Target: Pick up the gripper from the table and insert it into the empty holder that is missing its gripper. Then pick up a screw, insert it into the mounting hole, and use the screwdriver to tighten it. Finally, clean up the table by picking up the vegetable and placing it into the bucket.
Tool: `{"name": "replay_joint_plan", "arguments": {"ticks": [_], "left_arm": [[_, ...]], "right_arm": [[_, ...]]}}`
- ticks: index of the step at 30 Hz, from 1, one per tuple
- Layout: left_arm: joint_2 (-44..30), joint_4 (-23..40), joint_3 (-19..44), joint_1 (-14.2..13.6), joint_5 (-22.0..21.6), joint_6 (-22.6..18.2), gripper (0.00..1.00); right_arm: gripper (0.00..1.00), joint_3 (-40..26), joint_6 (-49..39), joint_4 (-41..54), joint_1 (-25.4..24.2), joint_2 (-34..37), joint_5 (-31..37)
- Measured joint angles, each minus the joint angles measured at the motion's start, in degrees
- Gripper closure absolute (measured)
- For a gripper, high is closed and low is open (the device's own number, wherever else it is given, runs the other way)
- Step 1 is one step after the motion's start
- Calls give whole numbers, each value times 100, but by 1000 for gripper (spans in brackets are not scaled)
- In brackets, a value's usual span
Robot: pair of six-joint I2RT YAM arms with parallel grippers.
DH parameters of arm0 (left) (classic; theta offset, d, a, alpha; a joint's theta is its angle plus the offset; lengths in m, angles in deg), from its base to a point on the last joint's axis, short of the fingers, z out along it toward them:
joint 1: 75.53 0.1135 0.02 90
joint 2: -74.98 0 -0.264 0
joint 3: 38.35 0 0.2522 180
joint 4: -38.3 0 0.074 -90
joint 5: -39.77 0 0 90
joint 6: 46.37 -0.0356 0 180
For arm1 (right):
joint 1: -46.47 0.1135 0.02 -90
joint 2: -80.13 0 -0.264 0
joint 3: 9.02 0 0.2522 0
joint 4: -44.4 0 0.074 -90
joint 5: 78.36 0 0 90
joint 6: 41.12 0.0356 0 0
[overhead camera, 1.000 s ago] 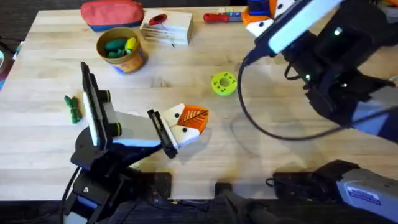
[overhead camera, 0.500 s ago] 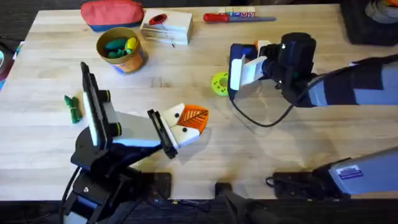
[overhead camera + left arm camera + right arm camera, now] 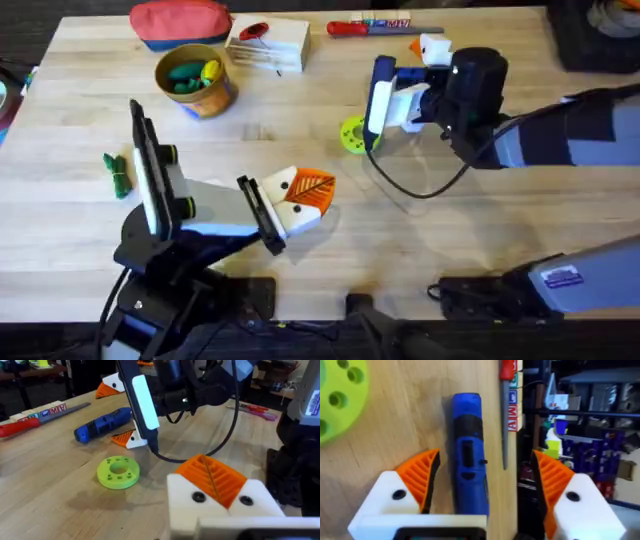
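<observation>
Right gripper [image 3: 482, 487]: fingers spread wide, either side of the screwdriver, not closed on it.
Screwdriver [image 3: 468, 455]: blue, flat on the table [image 3: 300, 100], between the orange pads.
Left gripper [image 3: 295, 200]: low near the table's middle; fingers' state cannot tell.
Green disc [image 3: 118, 472]: just beside the right gripper.
Vegetable [image 3: 119, 173]: near the table's left edge.
Bucket [image 3: 196, 82]: far left, toys inside.
Red-handled file [image 3: 365, 27]: along the far edge.

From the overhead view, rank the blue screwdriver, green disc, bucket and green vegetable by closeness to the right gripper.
1. The screwdriver, between the right gripper's open fingers.
2. The green disc, just beside it.
3. The bucket, far left.
4. The vegetable, left edge.
</observation>
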Motion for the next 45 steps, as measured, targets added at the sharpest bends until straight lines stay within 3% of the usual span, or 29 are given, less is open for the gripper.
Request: {"name": "replay_joint_plan", "arguments": {"ticks": [8, 15, 26, 27, 28, 33, 34, 39, 45], "left_arm": [[0, 1, 0, 0, -2, 0, 996], [0, 1, 0, 0, -2, 0, 996], [1, -1, 0, 0, -1, -2, 987], [0, -1, 0, 0, -2, 0, 963], [2, -3, 0, 0, -4, -26, 875], [2, -3, 0, 0, -2, -20, 105], [2, -3, 0, 0, -2, -13, 42], [2, -3, 0, 0, -2, -21, 13], [2, -38, -4, 0, -13, -22, 13]], "right_arm": [[10, 0, 1223, 57, 162, -177, 418], [10, 0, 2572, 210, 324, -1354, 1076], [10, 0, 5066, 3074, 1084, -4093, 1263], [10, 0, 5335, 3377, 1139, -4311, 1266], [11, 0, 5633, 3731, 1199, -4550, 1272], [10, 0, 6845, 5309, 1349, -5502, 1269], [10, 0, 7076, 5597, 1356, -5653, 1256], [10, 0, 7912, 6544, 1360, -6150, 995], [10, 0, 8467, 6903, 1360, -6189, 518]]}}
